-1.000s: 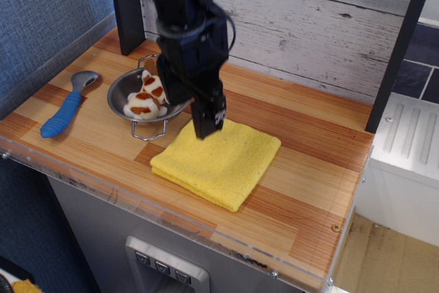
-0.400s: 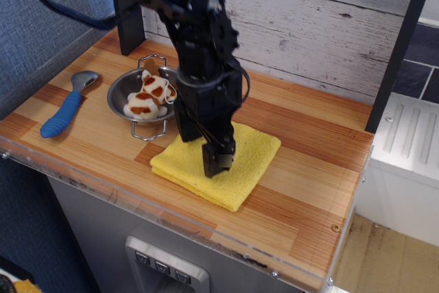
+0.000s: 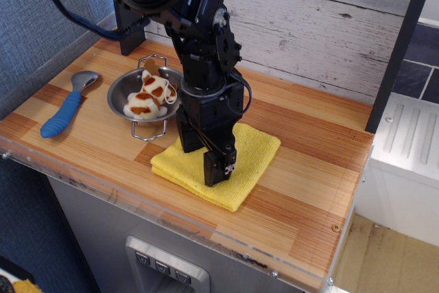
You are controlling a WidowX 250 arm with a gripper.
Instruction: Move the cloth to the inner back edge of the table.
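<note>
Near the front edge of the counter [image 3: 309, 169], about midway along it, lies the yellow terry cloth [image 3: 250, 156]. The hand [image 3: 218, 173] presses straight down onto its middle; its fingers are spread.

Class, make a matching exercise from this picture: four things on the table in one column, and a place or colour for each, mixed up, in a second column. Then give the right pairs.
Things:
1. cloth
2. spoon
3. bowl
4. claw

Descriptions:
A. blue handle, far left
B. black, down on the yellow fabric
C. steel, holds a brown and white toy
D. yellow, near the front edge

Pairs: 1-D, 2-A, 3-C, 4-B
</note>
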